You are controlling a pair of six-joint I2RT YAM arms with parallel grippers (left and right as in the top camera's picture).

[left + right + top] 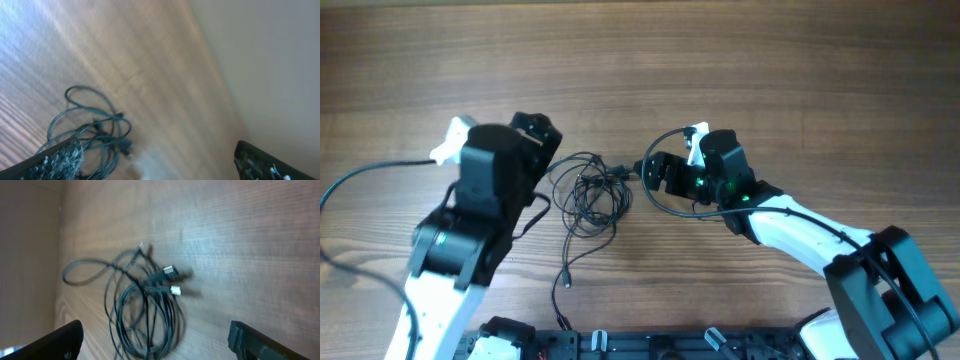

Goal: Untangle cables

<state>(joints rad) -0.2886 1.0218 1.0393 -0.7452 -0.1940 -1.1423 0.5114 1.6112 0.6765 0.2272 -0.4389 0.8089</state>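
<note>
Cables [590,192] lie between left end effector [542,140] and right end effector [652,172] (both seemingly released).

One tangle of cables [588,195], two pincers [536,134] [656,172], one wooden table [740,50]

Left end effector [541,131] spread wide, right end effector [651,172] likewise, both empty
</note>
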